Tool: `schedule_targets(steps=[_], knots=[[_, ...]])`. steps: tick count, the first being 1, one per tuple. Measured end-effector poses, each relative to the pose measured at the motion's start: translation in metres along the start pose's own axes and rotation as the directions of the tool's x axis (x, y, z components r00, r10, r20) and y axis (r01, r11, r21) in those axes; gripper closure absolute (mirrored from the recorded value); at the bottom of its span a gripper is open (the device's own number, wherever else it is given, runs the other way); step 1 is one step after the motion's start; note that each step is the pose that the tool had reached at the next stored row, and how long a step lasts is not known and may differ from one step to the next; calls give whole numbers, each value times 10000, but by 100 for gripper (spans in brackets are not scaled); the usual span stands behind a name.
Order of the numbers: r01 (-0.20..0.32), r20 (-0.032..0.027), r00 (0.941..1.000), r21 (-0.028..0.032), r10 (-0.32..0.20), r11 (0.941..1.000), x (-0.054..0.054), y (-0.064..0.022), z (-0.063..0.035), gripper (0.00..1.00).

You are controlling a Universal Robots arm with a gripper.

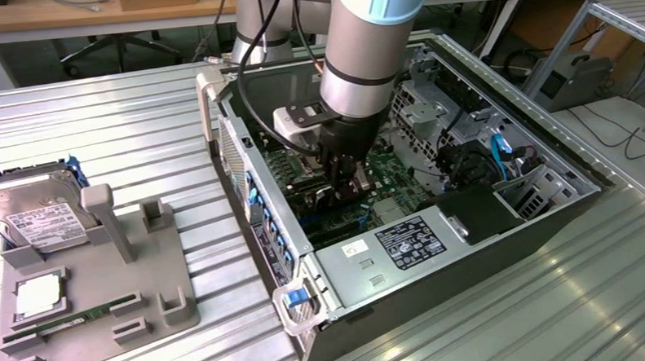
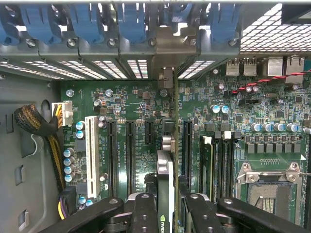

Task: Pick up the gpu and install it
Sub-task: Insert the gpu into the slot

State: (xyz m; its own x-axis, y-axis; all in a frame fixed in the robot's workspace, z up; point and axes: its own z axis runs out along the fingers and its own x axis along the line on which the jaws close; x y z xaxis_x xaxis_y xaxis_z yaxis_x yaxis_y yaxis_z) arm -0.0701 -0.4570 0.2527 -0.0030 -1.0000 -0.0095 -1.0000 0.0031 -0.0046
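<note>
Table: ribbed metal table (image 1: 102,133), with a grey parts tray (image 1: 175,301) on the exterior view's left.
Case: the open computer case (image 1: 584,181) lies on its side, well apart from the tray.
Arm: the arm (image 1: 365,40) comes straight down into the case, over the middle of the board.
Board: the green motherboard (image 2: 131,107) faces up at the wrist camera, its long black slots (image 2: 130,155) running towards the rear wall.
Gripper: the gripper (image 2: 165,204) is narrow, clamped on the gpu, one finger on each face.
Gpu, place: the gpu (image 2: 165,179) is in the fingers, inside the case, directly below the hand.
Gpu, axis: it stands on edge, its long axis parallel to the black slots and pointing at the blue clips (image 2: 131,19) on the rear wall.
Gpu, contact: whether its lower edge touches a slot, I cannot tell.
Gpu, look: a thin dark sliver seen edge-on, glossy black with a pale rim.
</note>
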Motion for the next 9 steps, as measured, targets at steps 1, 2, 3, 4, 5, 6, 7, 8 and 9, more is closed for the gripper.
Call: schedule_targets(steps=[1, 2, 3, 4, 5, 6, 7, 8, 9], knots=[[0, 0, 10000, 0, 0, 10000, 0, 0, 0, 73], [0, 0, 10000, 0, 0, 10000, 0, 0, 0, 73], [0, 0, 10000, 0, 0, 10000, 0, 0, 0, 73], [0, 0, 10000, 0, 0, 10000, 0, 0, 0, 73], [0, 0, 10000, 0, 0, 10000, 0, 0, 0, 73], [0, 0, 10000, 0, 0, 10000, 0, 0, 2, 73], [0, -1, 10000, 0, 0, 10000, 0, 0, 3, 73], [0, 0, 10000, 1, 0, 10000, 0, 0, 4, 73], [0, 0, 10000, 0, 0, 10000, 0, 0, 6, 73]])
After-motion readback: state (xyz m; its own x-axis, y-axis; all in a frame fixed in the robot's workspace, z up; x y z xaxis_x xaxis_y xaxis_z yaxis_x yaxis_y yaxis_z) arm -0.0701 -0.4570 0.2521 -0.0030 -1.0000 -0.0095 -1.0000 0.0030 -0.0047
